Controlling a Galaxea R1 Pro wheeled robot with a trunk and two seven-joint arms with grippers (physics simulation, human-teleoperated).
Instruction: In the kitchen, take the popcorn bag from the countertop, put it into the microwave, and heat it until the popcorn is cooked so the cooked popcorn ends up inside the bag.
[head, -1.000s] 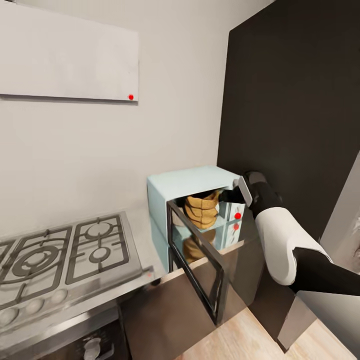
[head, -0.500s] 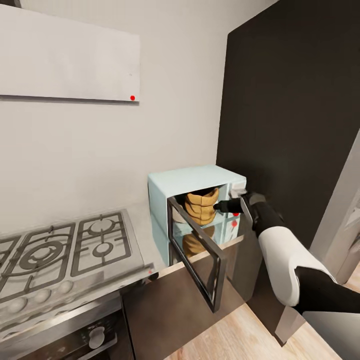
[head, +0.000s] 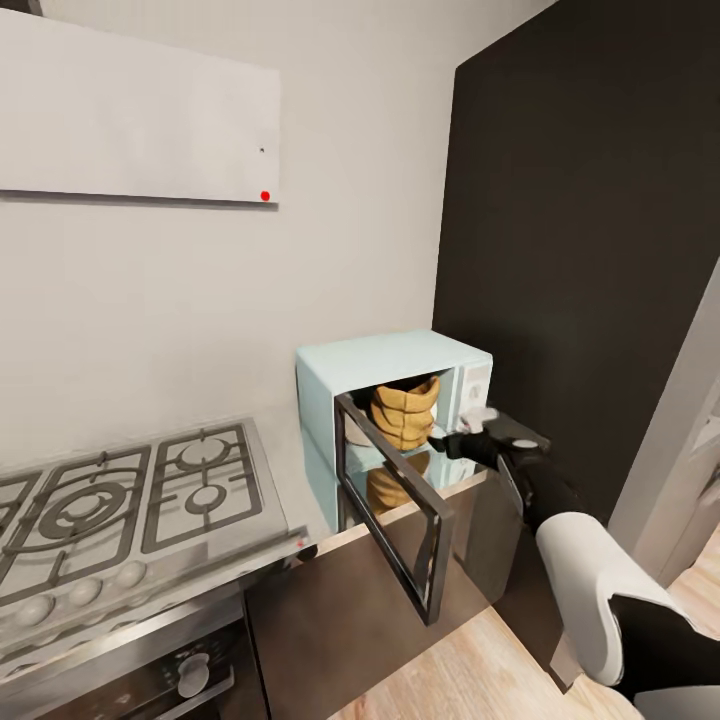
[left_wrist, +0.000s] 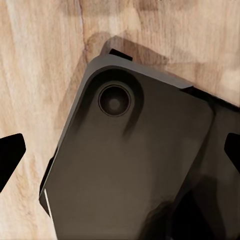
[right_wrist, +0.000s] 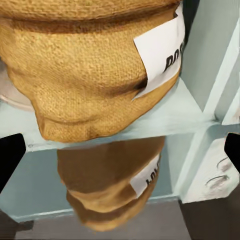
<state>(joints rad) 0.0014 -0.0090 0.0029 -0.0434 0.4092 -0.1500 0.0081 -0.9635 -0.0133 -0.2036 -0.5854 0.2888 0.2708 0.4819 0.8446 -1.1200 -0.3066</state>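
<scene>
The tan burlap popcorn bag (head: 405, 412) stands upright inside the mint-blue microwave (head: 380, 360), whose glass door (head: 395, 515) hangs wide open toward me. In the right wrist view the bag (right_wrist: 85, 65) is close, its white label (right_wrist: 160, 50) facing out; the popcorn itself is hidden. My right gripper (head: 455, 442) hovers just outside the microwave's mouth, below the control panel (head: 475, 385), open and empty (right_wrist: 120, 155). The shiny countertop (head: 295, 470) mirrors the bag. My left gripper (left_wrist: 120, 152) is open, hanging over my dark base (left_wrist: 135, 165).
A grey gas hob (head: 120, 510) with black grates lies left of the microwave, an oven front (head: 180, 680) below it. A tall black panel (head: 580, 250) rises right of the microwave. A white wall cabinet (head: 130, 120) hangs above. Wooden floor (head: 480, 670) shows below.
My right gripper has drawn back out of the microwave's mouth and dropped lower, toward me. The bag stays standing inside. The head camera shifted slightly early on.
</scene>
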